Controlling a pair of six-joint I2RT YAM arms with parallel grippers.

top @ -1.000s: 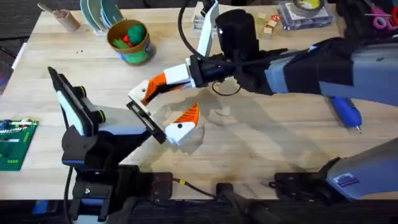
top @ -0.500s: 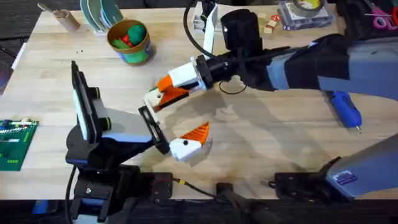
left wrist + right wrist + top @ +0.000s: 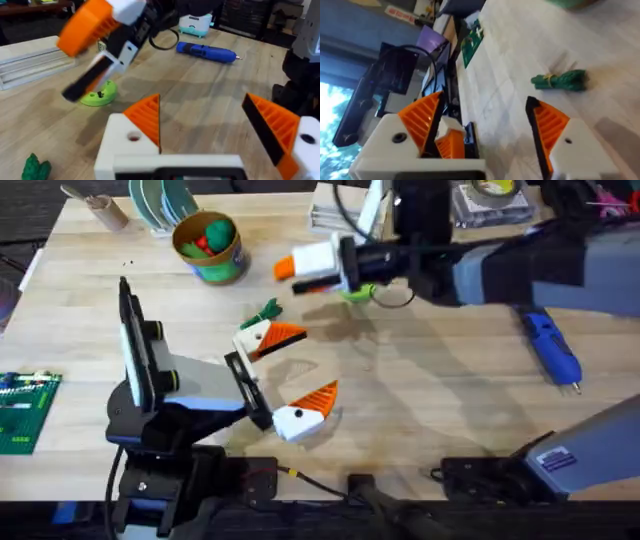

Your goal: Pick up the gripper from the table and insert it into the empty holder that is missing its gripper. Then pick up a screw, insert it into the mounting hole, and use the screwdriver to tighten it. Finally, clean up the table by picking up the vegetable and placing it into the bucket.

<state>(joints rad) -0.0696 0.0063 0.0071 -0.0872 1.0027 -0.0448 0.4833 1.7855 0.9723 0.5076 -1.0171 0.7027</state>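
My left gripper [image 3: 318,360] [image 3: 202,107] is open in the middle of the table. The orange ribbed wedge [image 3: 285,334] [image 3: 146,117] sits in the white holder [image 3: 252,340] [image 3: 122,145], which forms its far finger. My right gripper [image 3: 290,275] [image 3: 485,107] hangs open and empty behind it, above the table. The dark green vegetable [image 3: 265,312] [image 3: 560,80] [image 3: 35,167] lies beside the holder. The bucket [image 3: 208,248] stands at the back left. Far right lies the blue screwdriver [image 3: 553,352] [image 3: 205,51]. I cannot make out a screw.
A lime-green disc [image 3: 358,292] [image 3: 97,95] with a small dark piece on it lies under the right arm. Teal plates [image 3: 160,200] stand behind the bucket. A green board [image 3: 22,410] sits at the left edge. Boxes and a tape roll [image 3: 495,192] line the back.
My right gripper has pulled away from the left gripper's far finger, up and back to the right, leaving the orange wedge in the white holder. The left arm turned slightly, then held still.
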